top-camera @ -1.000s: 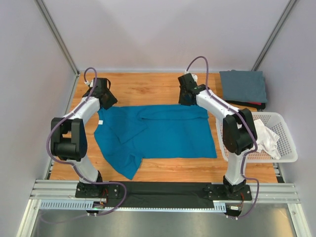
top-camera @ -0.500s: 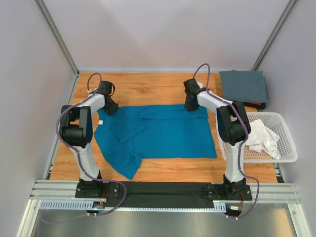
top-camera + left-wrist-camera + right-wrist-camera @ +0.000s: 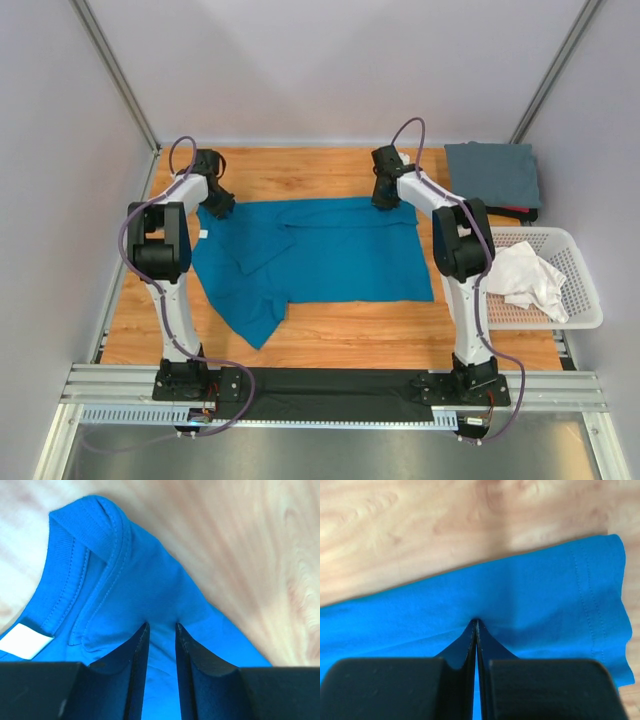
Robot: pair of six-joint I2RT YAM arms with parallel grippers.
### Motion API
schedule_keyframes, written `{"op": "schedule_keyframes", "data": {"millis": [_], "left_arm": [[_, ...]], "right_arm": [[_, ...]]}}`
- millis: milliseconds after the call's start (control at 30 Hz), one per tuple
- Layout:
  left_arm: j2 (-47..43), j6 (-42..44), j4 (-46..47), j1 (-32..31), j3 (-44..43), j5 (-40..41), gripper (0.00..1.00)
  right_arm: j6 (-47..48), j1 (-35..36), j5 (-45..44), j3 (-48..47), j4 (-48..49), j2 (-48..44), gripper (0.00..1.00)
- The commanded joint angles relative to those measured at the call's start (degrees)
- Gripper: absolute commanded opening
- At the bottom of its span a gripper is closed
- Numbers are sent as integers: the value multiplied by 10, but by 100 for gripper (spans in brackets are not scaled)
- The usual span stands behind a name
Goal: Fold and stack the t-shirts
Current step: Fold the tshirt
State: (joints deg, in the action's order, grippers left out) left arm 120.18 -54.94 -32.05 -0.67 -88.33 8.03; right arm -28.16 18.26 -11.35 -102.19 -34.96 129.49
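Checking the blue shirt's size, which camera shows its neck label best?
Left wrist: the label sits large inside the blue shirt's collar. The top view shows only a white speck; the right wrist view shows just hem.

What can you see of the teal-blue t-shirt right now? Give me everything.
The teal-blue t-shirt is soft knit cloth with a ribbed, double-stitched collar, a white neck label and a stitched hem. It lies spread sideways on the wooden table, collar toward the left arm, hem toward the right, rumpled near the collar, with one sleeve pointing at the near edge. The left gripper presses on it near the far edge by the collar; the right gripper presses on it near the hem corner.
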Motion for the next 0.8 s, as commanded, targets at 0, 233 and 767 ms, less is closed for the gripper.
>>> {"op": "schedule_keyframes", "data": {"millis": [0, 233, 767], "left_arm": [[50, 14, -24, 3, -61, -6, 34], [145, 70, -71, 3, -237, -14, 34], [30, 200, -6, 3, -224, -77, 64]], "right_arm": [[18, -12, 4, -55, -26, 51, 1], [45, -16, 12, -216, -59, 136, 5], [76, -38, 135, -221, -6, -7, 31]]}}
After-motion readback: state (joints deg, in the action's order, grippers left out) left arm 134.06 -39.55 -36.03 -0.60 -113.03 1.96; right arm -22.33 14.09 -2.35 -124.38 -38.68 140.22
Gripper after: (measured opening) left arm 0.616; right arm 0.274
